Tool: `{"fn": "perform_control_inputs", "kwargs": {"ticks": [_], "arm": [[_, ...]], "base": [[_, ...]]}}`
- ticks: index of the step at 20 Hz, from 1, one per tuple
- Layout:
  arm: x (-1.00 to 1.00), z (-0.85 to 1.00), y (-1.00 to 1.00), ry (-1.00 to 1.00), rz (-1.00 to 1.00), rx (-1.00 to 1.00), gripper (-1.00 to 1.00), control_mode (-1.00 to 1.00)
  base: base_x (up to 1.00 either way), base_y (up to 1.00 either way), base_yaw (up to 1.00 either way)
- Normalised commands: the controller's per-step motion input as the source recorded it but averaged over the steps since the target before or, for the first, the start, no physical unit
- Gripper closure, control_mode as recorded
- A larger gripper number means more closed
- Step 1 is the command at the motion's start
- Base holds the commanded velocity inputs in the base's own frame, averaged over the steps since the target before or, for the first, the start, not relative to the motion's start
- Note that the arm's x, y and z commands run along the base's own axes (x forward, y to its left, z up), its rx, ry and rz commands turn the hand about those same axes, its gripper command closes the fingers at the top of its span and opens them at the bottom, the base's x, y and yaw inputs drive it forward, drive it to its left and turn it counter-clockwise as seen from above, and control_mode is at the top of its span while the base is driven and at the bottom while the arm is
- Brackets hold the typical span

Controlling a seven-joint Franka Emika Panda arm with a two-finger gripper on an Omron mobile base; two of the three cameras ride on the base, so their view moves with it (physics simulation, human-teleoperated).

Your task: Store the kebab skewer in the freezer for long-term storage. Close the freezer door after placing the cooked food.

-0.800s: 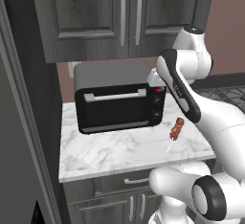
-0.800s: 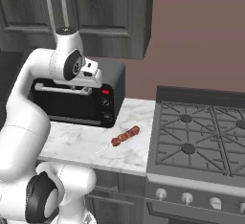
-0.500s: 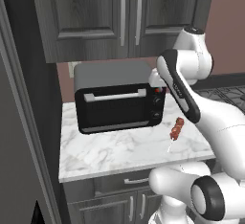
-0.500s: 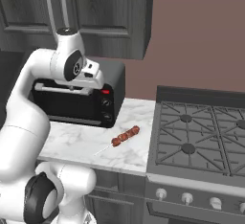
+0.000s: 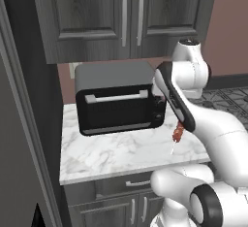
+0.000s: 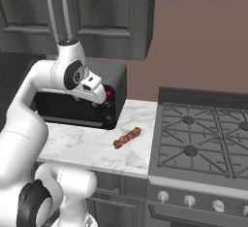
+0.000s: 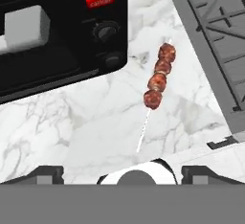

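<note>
On the marble counter (image 6: 77,146), the kebab skewer (image 7: 159,78) lies beside the toaster oven (image 7: 52,31).

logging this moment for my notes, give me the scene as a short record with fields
skewer: lying flat on the marble counter, four meat chunks, untouched
skewer spot: between the toaster oven and the stove, apart from both
counter: white marble, dark drawers below
fingers: open, wide apart, above the counter with the skewer ahead of them, holding nothing
arm: raised in front of the toaster oven
cabinets: dark grey, doors shut
task stage: skewer not yet picked up
</note>
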Motion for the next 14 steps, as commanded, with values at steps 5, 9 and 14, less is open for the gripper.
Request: {"fn": "perform_control_inputs", "kwargs": {"ticks": [5,9,14], "arm": [[-0.07,-0.5,-0.36,0.16,-0.33,0.0,-1.0,-1.0],[0.0,-0.53,-0.47,0.22,-0.28,0.0,-1.0,-1.0],[0.0,-0.5,-0.54,0.21,-0.17,0.0,-1.0,-1.0]], "base": [[0.0,0.0,0.0],[0.0,0.0,0.0],[0.0,0.0,0.0]]}}
